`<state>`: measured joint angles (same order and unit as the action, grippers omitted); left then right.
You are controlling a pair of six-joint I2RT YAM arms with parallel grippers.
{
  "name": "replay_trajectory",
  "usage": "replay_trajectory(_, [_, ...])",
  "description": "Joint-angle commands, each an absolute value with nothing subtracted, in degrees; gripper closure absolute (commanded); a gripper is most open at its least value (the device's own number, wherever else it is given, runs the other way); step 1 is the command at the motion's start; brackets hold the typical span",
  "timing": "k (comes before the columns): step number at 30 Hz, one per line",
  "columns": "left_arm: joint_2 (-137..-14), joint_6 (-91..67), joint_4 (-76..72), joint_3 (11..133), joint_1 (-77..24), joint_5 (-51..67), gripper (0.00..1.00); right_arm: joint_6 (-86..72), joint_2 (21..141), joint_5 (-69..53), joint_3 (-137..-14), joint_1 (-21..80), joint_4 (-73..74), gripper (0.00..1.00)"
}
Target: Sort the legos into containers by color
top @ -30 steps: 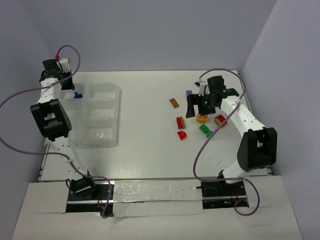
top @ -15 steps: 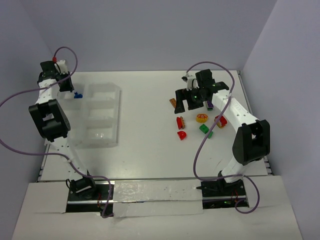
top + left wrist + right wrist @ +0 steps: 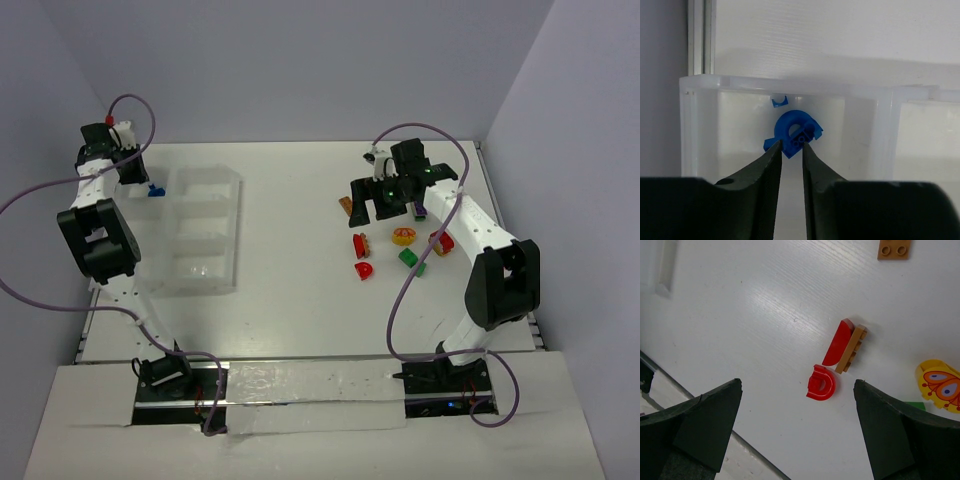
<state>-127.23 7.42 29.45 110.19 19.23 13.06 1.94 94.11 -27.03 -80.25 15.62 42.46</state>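
Where the white table (image 3: 300,310) lies nearest the arm bases, its right half carries the nearest of the loose legos: a red arch piece (image 3: 821,382) and, to its right, a green piece (image 3: 410,258). Just beyond them a red rounded piece (image 3: 839,342) lies touching a tan plate (image 3: 852,348). A yellow butterfly piece (image 3: 940,385) sits to the right of that pair, and a red-and-yellow piece (image 3: 440,240) is partly hidden under the right arm.

Farther back the right gripper (image 3: 796,387) hovers above this group, its jaws spread wide with nothing between them. An orange plate (image 3: 894,249) lies just to its left in the top view, and a purple piece (image 3: 420,212) shows at its right side.

On the left half stands the clear divided tray (image 3: 238,225), reaching from mid-table to the far side. In its far left compartment lies a blue round piece (image 3: 796,134). A tiny blue piece (image 3: 780,101) rests against one wall of the same compartment.

The left gripper (image 3: 791,150) hangs at the far left corner over that compartment, its jaws parted only a little and gripping nothing. The blue round piece lies beyond the fingertips, free of them.
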Motion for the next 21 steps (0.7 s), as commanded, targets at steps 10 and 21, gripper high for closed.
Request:
replay_trajectory(10, [-122.6, 6.7, 27.9, 108.9, 19.6, 18.1, 0.93, 1.8, 93.4, -26.7, -80.4, 16.3, 41.6, 0.00])
replay_trajectory(21, [-124.2, 8.7, 31.0, 110.0, 19.1, 16.8, 0.80, 1.8, 93.8, -26.6, -80.5, 16.5, 41.7, 0.00])
